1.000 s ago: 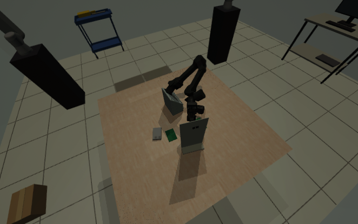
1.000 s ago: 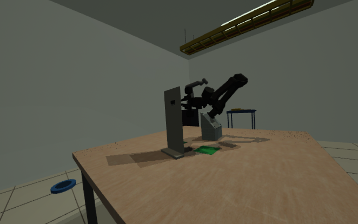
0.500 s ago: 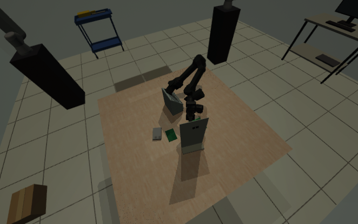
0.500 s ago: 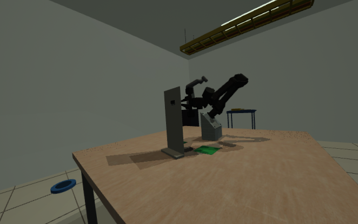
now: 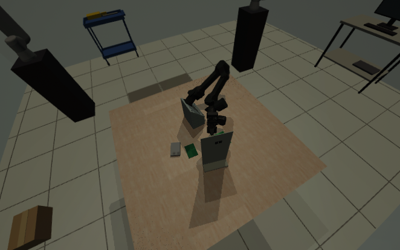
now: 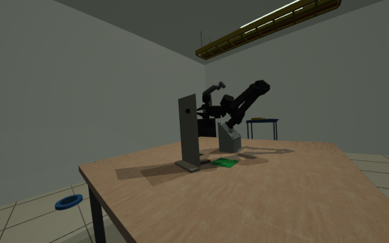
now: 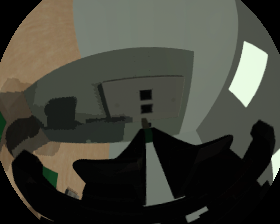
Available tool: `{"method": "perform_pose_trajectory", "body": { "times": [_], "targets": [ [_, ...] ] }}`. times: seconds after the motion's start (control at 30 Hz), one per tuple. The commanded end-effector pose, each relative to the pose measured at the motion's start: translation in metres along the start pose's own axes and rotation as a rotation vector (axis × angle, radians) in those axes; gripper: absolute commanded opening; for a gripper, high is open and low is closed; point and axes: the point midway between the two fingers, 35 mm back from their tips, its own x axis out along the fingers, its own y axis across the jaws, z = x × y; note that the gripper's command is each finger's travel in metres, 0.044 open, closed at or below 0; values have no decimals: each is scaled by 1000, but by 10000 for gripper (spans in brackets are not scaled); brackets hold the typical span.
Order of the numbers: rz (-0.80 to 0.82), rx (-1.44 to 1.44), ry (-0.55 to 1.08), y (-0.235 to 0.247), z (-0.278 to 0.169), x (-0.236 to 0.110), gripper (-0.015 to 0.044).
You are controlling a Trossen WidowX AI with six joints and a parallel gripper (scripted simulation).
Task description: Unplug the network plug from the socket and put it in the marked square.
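Note:
The grey upright panel (image 5: 216,152) (image 6: 188,132) (image 7: 124,96) stands on the wooden table (image 5: 164,192) (image 6: 250,196). Two small dark socket openings (image 5: 218,142) (image 7: 145,102) show on it. My gripper (image 5: 211,132) (image 6: 198,114) (image 7: 147,131) reaches level at socket height, close to the panel's far face, and is shut on the small plug (image 7: 147,123). Only the plug's tip shows between the fingertips. I cannot tell whether it sits in the socket. The green marked square (image 5: 191,151) (image 6: 224,162) lies on the table beside the panel's foot.
A flat grey block (image 5: 175,149) lies left of the green square. The arm's grey wedge base (image 5: 192,115) (image 6: 229,139) stands behind them. Another bit of green (image 5: 219,133) shows behind the panel. Black pillars, a blue cart and a desk stand off the table.

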Motion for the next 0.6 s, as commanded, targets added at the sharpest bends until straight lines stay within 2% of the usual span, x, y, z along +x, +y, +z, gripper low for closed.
{"method": "perform_pose_trajectory", "body": {
  "times": [0.0, 0.57],
  "targets": [
    [-1, -5, -10, -1, 1, -3, 0],
    [-1, -5, -10, -1, -5, -11, 0]
  ]
}}
